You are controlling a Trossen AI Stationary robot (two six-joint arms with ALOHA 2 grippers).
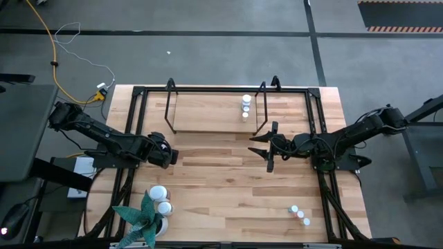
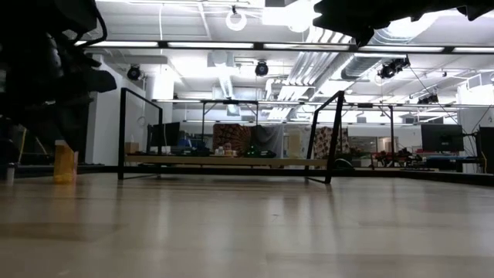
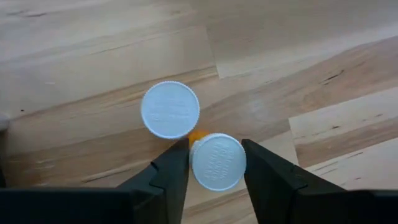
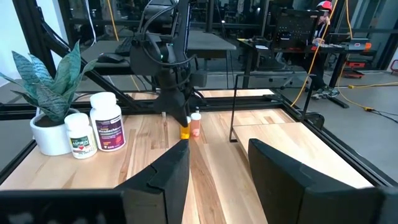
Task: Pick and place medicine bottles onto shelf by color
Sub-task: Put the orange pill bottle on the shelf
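Two small white-capped bottles stand close together on the table under my left gripper (image 1: pixel 165 155). The one with the orange body (image 4: pixel 185 132) has its cap between the gripper's fingers, which are closing on it. The paler one (image 4: pixel 196 123), cap (image 3: pixel 170 109), stands free just beside it. The shelf (image 1: pixel 208 114) lies at the table's far side, with small white-capped bottles (image 1: pixel 246 104) on its right end. My right gripper (image 1: pixel 266 149) hangs open and level above the table's middle right, holding nothing. My left gripper is about to pinch the white cap (image 3: pixel 198 163) of the orange bottle between its two fingers, one finger (image 3: pixel 177 174) on each of two opposite sides. The fingers come steeply from above. The bottle stands upright with its base on the table.
A green plant in a white pot (image 1: pixel 142 218) and two larger white bottles (image 1: pixel 160 199) stand at the near left. Three tiny white-topped bottles (image 1: pixel 300 215) sit near the front right. The shelf's black hoops (image 1: pixel 169 104) rise above the board.
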